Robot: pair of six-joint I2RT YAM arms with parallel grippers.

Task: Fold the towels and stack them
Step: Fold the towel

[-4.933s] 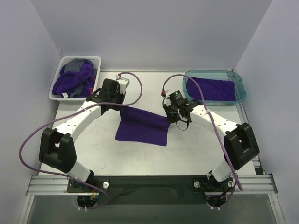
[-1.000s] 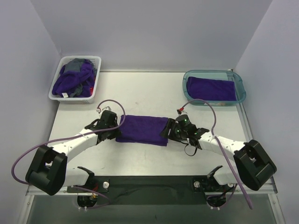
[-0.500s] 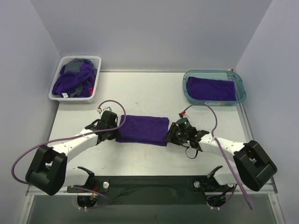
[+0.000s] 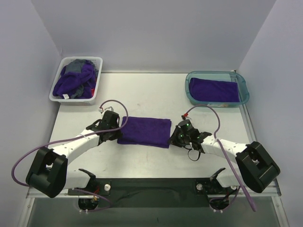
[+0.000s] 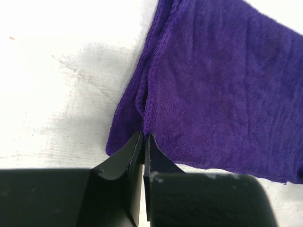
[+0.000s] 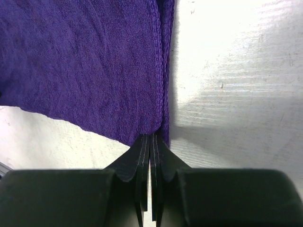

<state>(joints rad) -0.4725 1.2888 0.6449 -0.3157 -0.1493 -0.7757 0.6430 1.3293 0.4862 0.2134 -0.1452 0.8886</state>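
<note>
Both arms reach low and forward over the counter (image 4: 142, 158), forearms angled inward. The left gripper (image 4: 118, 134) has its jaws nearly together, pinching the near left corner of the folded purple towel (image 4: 144, 131). The right gripper (image 4: 172, 138) is fully closed at the towel's near right corner; whether cloth is caught there cannot be told. The towel lies flat at mid-counter between them. Far left, a white basket (image 4: 57, 92) holds a heap of towels (image 4: 71, 83); far right, a teal tray (image 4: 244, 88) holds another purple towel (image 4: 215, 90).
</note>
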